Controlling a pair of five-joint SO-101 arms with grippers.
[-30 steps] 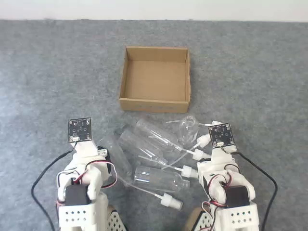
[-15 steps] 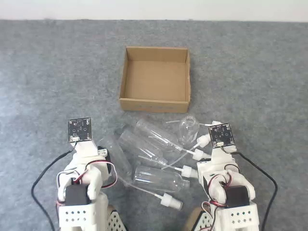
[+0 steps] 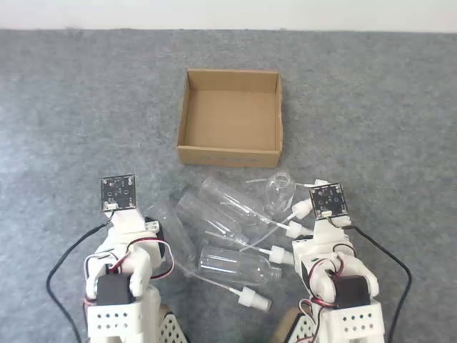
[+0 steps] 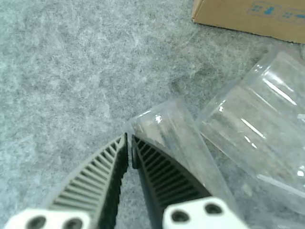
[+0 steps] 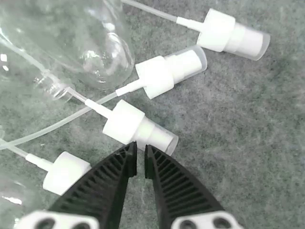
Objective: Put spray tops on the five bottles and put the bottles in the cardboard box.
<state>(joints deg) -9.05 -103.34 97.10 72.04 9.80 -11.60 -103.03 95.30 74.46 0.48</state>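
Several clear bottles without tops lie in a heap on the grey carpet, among them one nearest the arms and one standing upright. Several white spray tops with thin tubes lie loose beside them. The open cardboard box stands behind the heap with nothing in it. My left gripper is shut and holds nothing, its tips right beside the base of a lying bottle. My right gripper is shut and holds nothing, its tips just short of a spray top.
The left arm and the right arm sit folded at the near edge, either side of the heap. One spray top lies between them. Bare carpet spreads to the left and right of the box.
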